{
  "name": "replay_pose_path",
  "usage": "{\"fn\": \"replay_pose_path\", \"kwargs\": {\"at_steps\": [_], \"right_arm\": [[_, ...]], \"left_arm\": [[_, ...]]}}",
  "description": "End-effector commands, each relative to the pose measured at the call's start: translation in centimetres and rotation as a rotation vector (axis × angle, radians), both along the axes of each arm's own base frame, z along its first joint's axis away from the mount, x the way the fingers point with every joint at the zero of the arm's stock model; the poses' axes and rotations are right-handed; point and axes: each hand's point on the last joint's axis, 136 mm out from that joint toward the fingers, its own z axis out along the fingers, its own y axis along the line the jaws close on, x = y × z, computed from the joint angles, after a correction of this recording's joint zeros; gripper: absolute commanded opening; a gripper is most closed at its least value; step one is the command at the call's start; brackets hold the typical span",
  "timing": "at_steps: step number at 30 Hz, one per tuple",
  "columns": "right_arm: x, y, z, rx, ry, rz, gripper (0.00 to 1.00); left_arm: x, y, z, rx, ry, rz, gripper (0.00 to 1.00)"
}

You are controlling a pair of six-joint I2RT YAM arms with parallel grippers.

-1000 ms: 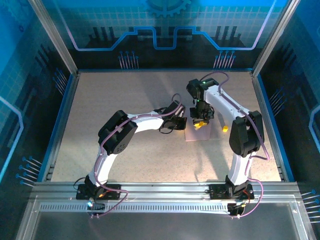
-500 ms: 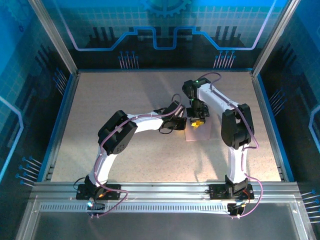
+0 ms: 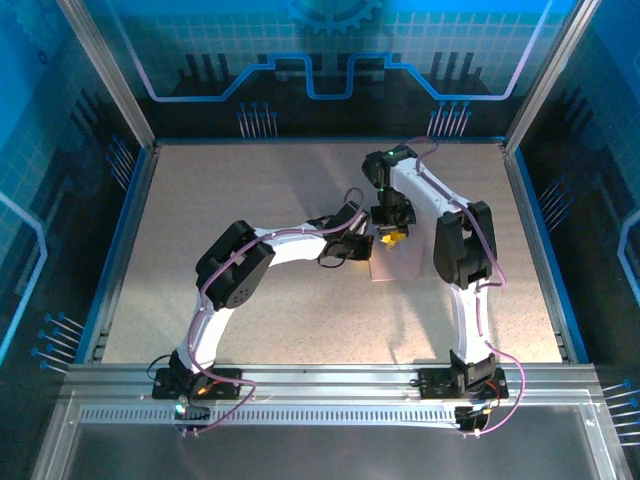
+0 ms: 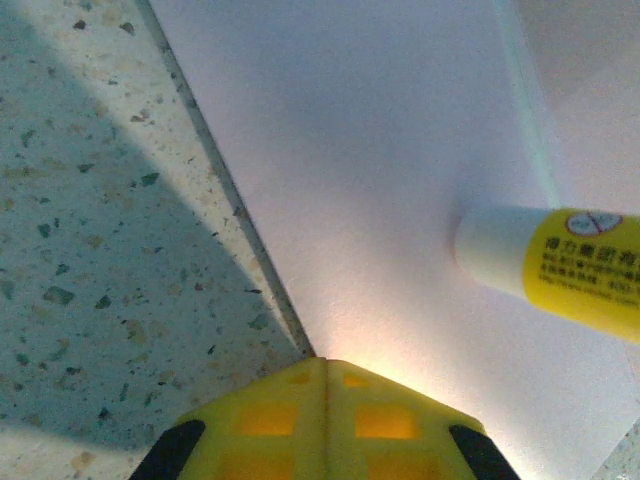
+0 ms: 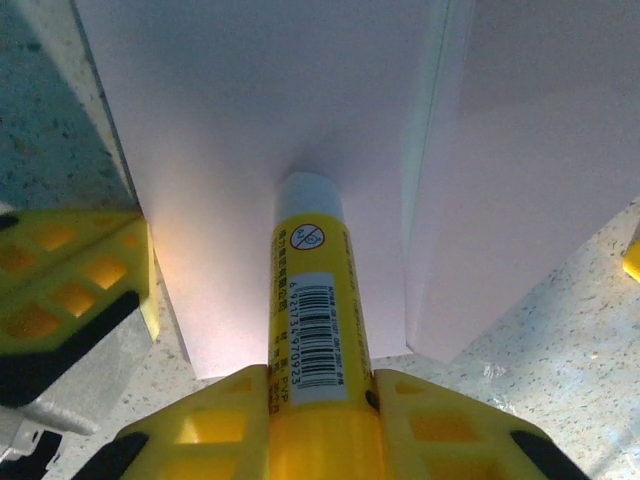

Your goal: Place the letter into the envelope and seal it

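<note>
Envelope [image 3: 396, 266] lies flat on the table [image 3: 250, 190], pale pink, just to the 3 o'clock side of the table's middle in the top view, with both arms bent in over it. Left gripper [image 3: 364, 247] sits at the envelope's 9 o'clock edge. In the left wrist view its yellow fingertips are closed together with only a seam between them, tips down right where the paper's edge meets the speckled table. Can't tell whether they pinch the paper or just press on it. Right gripper [image 5: 318, 405] reaches in at the envelope's 12 o'clock end in the top view and is clamped on a glue stick [image 5: 308, 300], yellow body with a barcode label and a white tip. In the right wrist view the stick points toward 12 o'clock and its white tip touches the pink paper. Just to the 3 o'clock side of the tip a straight paper edge runs from 12 to 6 o'clock, one pink layer over another; which layer is the flap, can't tell. The left gripper's yellow finger [image 5: 70, 285] shows at 9 o'clock of the stick, at the envelope's edge, near the stick but apart from it. In the left wrist view the stick enters from 3 o'clock, tip on the paper.
</note>
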Motion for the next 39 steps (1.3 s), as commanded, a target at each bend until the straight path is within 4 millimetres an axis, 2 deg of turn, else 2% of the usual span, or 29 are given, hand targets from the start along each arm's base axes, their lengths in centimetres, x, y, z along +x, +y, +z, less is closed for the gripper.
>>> {"fn": "replay_pose_path", "kwargs": {"at_steps": [1,7,12,21,27,39], "right_arm": [[1.1,-0.6,-2.8,-0.008,0.038,-0.009,0.05],[2.1,-1.1,-3.2,0.000,0.038,-0.025,0.05],[2.9,-1.6,-2.8,0.006,0.028,-0.029,0.05],[4.4,-2.7,-0.7,0.011,-0.018,-0.048,0.05],[4.9,-2.2,1.2,0.051,-0.061,-0.051,0.05],[3.7,-1.0,5.1,0.098,-0.124,-0.035,0.05]], "left_arm": [[-1.9,1.4,-2.1,0.077,0.055,-0.024,0.00],[-1.9,1.5,-2.0,0.083,0.050,-0.027,0.00],[-2.0,1.6,-2.0,0.087,0.052,-0.027,0.00],[-2.0,1.6,-2.2,0.090,0.056,-0.027,0.00],[-2.2,1.6,-2.2,0.090,0.057,-0.029,0.00],[-2.1,1.4,-2.3,0.087,0.060,-0.029,0.00]]}}
